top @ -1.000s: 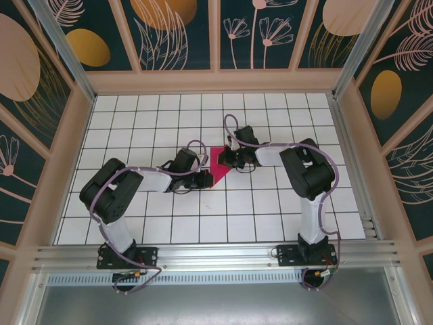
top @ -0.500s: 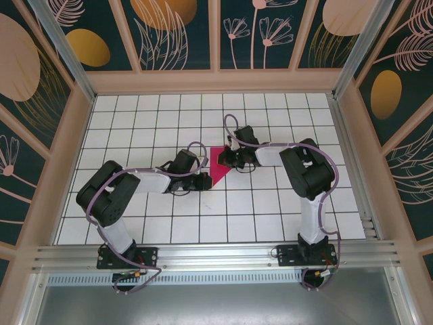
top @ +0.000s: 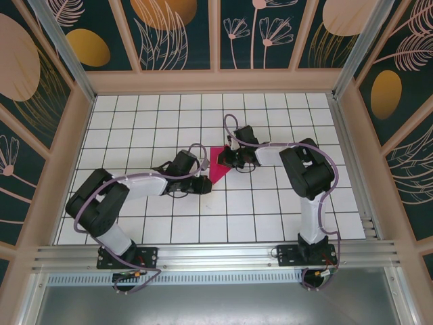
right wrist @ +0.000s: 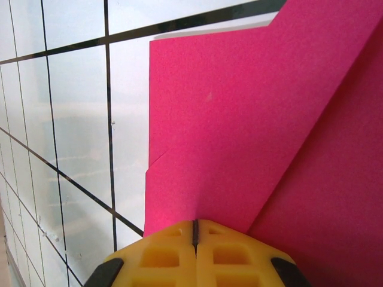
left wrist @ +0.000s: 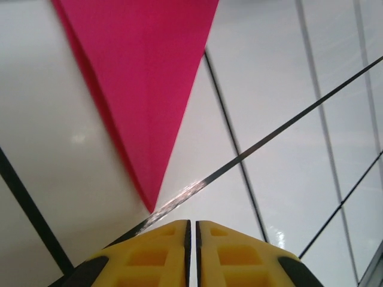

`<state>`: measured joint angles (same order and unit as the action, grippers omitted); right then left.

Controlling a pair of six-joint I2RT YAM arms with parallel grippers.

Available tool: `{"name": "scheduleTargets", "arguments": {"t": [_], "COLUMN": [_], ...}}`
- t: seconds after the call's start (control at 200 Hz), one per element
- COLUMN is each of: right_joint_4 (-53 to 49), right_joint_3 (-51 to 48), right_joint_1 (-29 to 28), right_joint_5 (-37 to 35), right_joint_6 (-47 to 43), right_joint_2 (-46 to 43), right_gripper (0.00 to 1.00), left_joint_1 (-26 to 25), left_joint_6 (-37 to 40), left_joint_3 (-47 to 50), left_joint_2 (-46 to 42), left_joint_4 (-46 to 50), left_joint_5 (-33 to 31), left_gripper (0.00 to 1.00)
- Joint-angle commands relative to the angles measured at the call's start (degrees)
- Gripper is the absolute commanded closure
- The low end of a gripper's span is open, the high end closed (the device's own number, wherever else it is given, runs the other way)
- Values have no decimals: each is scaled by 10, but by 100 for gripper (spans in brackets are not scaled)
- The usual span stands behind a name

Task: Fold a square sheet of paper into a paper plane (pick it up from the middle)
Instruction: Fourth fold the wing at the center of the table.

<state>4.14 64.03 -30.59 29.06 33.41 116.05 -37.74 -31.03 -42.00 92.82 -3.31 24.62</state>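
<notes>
The pink sheet of paper (top: 218,164) lies on the white grid table (top: 135,122), folded into a pointed wedge with its tip toward the near side. In the left wrist view that tip (left wrist: 149,206) ends just ahead of my left gripper (left wrist: 192,224), whose yellow fingers (left wrist: 149,251) stand almost together with a hairline slit and nothing between them. In the top view the left gripper (top: 208,183) sits at the wedge's near left. My right gripper (top: 226,160) is shut, its tips (right wrist: 194,222) down on the layered paper (right wrist: 239,119) at its right edge.
Peach-coloured walls (top: 216,81) and an aluminium rail (top: 216,254) at the near edge box in the table. Black grid lines (left wrist: 251,149) run under the left gripper. Bare tiles show on the paper's far and near sides.
The left arm's elbow has swung out to the left and lower. The left jaws have parted a hair, and the paper's near end looks slimmer. The right arm is still.
</notes>
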Motion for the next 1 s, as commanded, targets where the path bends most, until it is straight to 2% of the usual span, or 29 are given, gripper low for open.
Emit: {"name": "scheduleTargets", "arguments": {"t": [0.0,0.105,0.3,0.515,0.771,0.996], "right_joint_4": [-62,-61,-60,-62,-67,-67], "right_joint_3": [-18,-17,-15,-15,-14,-14], "right_joint_1": [-1,-1,-1,-1,1,3], "right_joint_5": [-65,-64,-61,-61,-61,-62], "right_joint_6": [-1,-1,-1,-2,-4,-4], "right_joint_2": [61,62,62,60,59,59], "right_gripper": [100,100,100,100,100,100], "left_joint_1": [1,4,7,9,9,7], "left_joint_6": [-33,-53,-71,-71,-60,-53], "left_joint_3": [-16,-33,-71,-84,-29,27], "left_joint_2": [-20,8,96,136,118,69], "left_joint_4": [-47,-67,-80,-72,-56,-46], "left_joint_5": [-35,-62,-65,-71,-35,-6], "left_gripper": [85,86,90,91,93,94]}}
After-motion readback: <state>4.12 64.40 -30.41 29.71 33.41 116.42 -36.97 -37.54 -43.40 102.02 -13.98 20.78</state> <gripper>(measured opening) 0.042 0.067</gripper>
